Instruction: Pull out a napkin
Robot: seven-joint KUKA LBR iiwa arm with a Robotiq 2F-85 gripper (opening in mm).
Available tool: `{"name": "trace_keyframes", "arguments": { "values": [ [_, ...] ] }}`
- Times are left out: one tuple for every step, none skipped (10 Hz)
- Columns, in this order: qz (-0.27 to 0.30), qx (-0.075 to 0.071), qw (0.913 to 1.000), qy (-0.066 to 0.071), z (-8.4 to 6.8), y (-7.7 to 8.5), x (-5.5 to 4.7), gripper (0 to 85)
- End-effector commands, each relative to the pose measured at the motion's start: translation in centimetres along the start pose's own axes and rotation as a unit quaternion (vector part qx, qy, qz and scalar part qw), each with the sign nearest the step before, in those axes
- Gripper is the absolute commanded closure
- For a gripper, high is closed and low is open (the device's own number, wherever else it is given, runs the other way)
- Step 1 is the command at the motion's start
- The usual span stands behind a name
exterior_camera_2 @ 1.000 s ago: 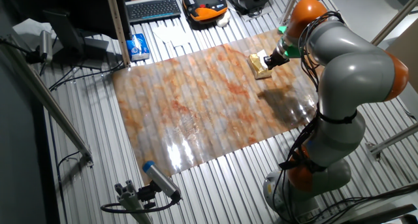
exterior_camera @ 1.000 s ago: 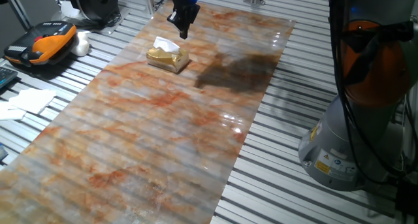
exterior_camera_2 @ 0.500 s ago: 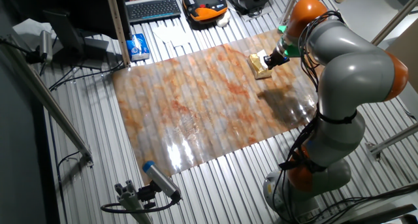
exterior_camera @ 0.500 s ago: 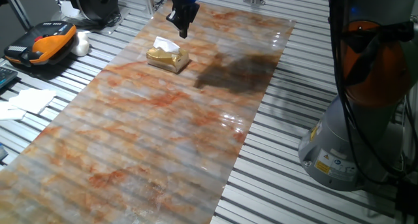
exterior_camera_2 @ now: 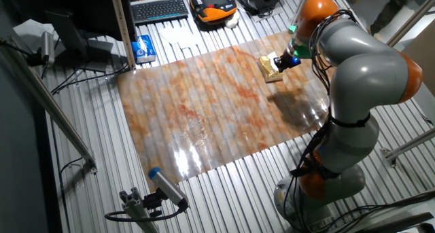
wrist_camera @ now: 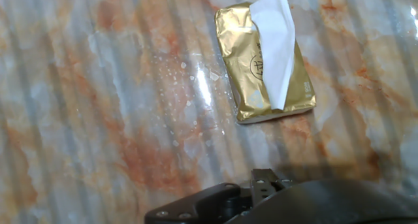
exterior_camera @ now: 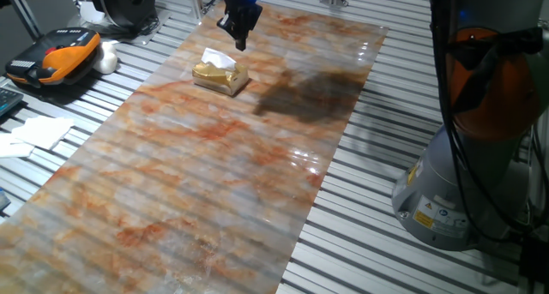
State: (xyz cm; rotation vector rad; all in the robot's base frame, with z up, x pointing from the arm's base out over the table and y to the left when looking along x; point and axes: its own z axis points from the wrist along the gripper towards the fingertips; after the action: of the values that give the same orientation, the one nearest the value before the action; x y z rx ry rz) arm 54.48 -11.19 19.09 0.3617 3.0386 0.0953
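Note:
The napkin (exterior_camera: 217, 60) is a white tissue sticking up from the slot of a small golden box (exterior_camera: 221, 78) on the marbled mat. It also shows in the other fixed view (exterior_camera_2: 272, 58) and in the hand view (wrist_camera: 275, 44), where it lies folded over the box (wrist_camera: 243, 70). My gripper (exterior_camera: 241, 40) hangs in the air just beyond and right of the box, apart from the napkin. Its fingers taper to one point and look shut and empty. In the other fixed view the gripper (exterior_camera_2: 281, 63) sits right beside the box.
The marbled mat (exterior_camera: 214, 174) covers the slatted table. An orange-black device (exterior_camera: 60, 54) and white paper sheets (exterior_camera: 34, 131) lie at the left. The arm's base (exterior_camera: 463, 183) stands at the right. A keyboard (exterior_camera_2: 160, 9) and blue box (exterior_camera_2: 142, 48) sit at the far side.
My gripper has stayed in place above the box. The box and napkin have not moved.

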Motion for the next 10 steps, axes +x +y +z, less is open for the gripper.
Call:
{"name": "trace_keyframes", "arguments": {
  "values": [
    [0.0, -0.004, 1.0, 0.001, 0.03, 0.0, 0.0, 85.0],
    [0.0, -0.009, 1.0, 0.003, 0.04, 0.05, 0.0, 85.0],
    [0.001, -0.011, 0.9999, 0.002, -0.06, 0.03, 0.04, 85.0],
    [0.0, -0.008, 1.0, 0.002, -0.06, 0.03, 0.04, 85.0],
    [-0.001, -0.011, 0.9999, 0.003, -0.06, 0.03, 0.04, 85.0],
    [-0.002, -0.011, 0.9999, 0.003, -0.06, 0.03, 0.04, 85.0],
    [-0.002, -0.01, 0.9999, 0.003, -0.06, 0.03, 0.04, 85.0],
    [-0.003, -0.011, 0.9999, 0.003, -0.06, 0.03, 0.04, 85.0],
    [-0.001, -0.011, 0.9999, 0.002, -0.06, 0.03, 0.04, 85.0],
    [0.0, -0.008, 1.0, 0.0, -0.06, 0.03, 0.04, 85.0]
  ]
}}
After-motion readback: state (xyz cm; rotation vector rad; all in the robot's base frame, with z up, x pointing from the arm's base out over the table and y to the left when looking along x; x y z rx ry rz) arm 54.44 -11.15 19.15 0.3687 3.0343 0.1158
